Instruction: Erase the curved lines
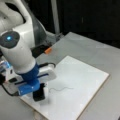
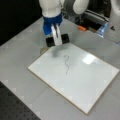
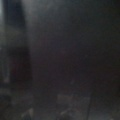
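The thin dark-grey wavy curve lines [image 2: 66, 64] lie whole near the middle of the flat white rectangular board [image 1: 82, 85] on the grey table [image 2: 20, 57]. The gripper [image 1: 39, 94] is clamped on a black rectangular eraser block [image 2: 58, 39] at the board's edge, just beside the stroke. Dry marker probably wipes off under light, flat pressure; the block looks stiff and light.

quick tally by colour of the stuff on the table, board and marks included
white: 1, the board
black: 1, the eraser block at the hand
dark grey: 1, the curve lines, unerased on the board
total: 3
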Controlling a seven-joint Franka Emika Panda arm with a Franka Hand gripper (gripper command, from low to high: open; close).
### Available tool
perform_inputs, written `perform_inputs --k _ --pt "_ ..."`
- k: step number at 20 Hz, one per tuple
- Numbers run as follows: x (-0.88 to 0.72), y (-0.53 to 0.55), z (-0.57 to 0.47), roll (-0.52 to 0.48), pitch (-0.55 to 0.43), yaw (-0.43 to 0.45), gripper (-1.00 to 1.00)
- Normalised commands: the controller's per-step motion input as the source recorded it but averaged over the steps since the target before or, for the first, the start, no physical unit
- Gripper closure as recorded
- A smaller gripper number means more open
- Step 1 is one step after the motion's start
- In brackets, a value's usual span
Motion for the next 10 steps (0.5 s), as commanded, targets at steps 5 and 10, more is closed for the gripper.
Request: perform_inputs --k 5,10 --pt "-0.26 0.27 -0.17 -0.047 -0.242 -0.185 1.0" --pt "-0.32 0.25 -0.17 0.031 -0.275 -0.219 1.0"
